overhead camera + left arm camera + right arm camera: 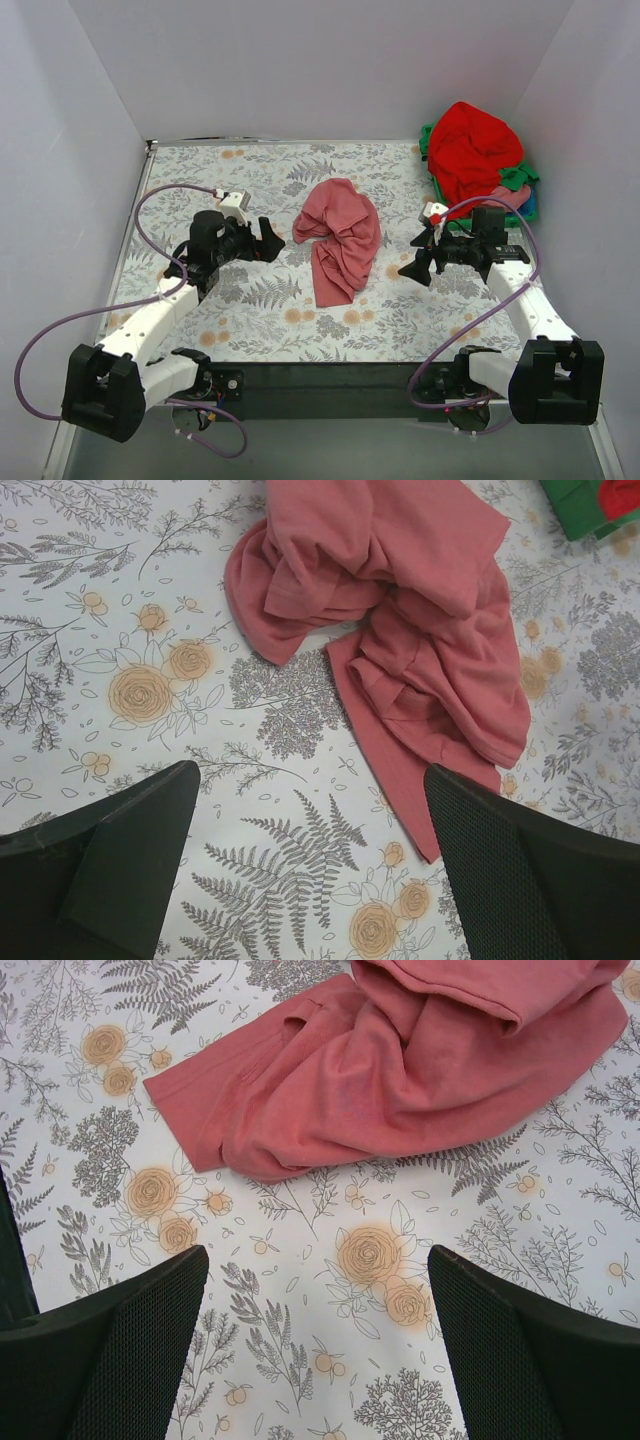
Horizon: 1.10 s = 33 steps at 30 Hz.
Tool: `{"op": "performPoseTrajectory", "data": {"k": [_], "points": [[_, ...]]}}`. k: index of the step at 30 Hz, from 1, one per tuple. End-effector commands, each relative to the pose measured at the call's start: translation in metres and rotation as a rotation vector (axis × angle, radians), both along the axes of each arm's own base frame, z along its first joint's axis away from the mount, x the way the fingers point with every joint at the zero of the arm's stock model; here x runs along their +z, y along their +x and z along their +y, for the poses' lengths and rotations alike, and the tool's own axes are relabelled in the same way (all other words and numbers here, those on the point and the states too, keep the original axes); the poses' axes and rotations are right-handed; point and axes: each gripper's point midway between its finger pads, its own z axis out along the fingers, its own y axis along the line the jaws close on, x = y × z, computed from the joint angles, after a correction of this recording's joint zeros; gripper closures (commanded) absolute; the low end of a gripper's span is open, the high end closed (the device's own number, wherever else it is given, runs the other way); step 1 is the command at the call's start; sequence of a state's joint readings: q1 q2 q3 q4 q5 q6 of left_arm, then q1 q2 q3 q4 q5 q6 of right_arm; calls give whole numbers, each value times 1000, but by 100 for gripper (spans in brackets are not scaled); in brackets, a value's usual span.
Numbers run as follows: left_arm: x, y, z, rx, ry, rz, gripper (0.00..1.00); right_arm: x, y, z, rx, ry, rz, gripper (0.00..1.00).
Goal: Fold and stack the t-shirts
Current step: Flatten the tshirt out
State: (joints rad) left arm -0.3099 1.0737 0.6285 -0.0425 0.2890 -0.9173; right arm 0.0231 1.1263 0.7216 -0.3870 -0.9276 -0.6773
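A dusty rose-pink t-shirt lies crumpled in the middle of the flowered table. It also shows in the left wrist view and the right wrist view. My left gripper is open and empty just left of the shirt, its jaws wide apart over bare tablecloth. My right gripper is open and empty just right of the shirt. A bright red t-shirt is heaped on top of other shirts, with green and pink cloth showing, in a basket at the far right.
The green plastic basket stands at the table's far right corner; its corner shows in the left wrist view. White walls close in the back and both sides. Purple cables loop from both arms. A dark strip runs along the table's near edge.
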Motion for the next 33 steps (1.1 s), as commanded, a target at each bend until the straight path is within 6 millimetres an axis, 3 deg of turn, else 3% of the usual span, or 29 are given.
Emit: {"op": "performPoseTrajectory", "data": {"k": [1, 33], "points": [[7, 11, 3, 21, 38, -15, 6, 7, 1, 1, 10, 26, -35, 4], [-39, 34, -20, -80, 139, 169, 8, 2, 2, 1, 6, 29, -17, 3]]}}
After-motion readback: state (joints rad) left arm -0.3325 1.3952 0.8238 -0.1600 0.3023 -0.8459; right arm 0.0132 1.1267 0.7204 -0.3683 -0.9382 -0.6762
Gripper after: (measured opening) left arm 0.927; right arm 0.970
